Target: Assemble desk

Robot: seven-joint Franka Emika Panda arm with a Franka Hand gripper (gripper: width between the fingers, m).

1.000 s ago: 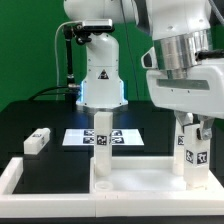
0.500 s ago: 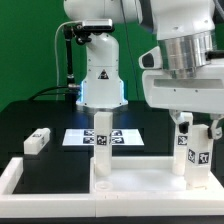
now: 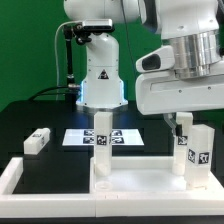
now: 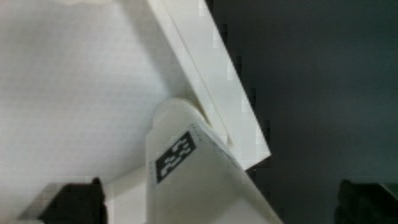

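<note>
Assembly looks part-done in the exterior view: the white plastic rectangular tabletop panel lies flat at the front of the black surface, carrying three short white tagged block legs, the middle leg and two right-hand legs, all upright, while a loose leg lies well apart, likely awaiting its turn. In the wrist view the claw straddles a right-hand leg, dark fingertips wide apart, open and gripping nothing, so that leg probably stands seated by itself.
</note>
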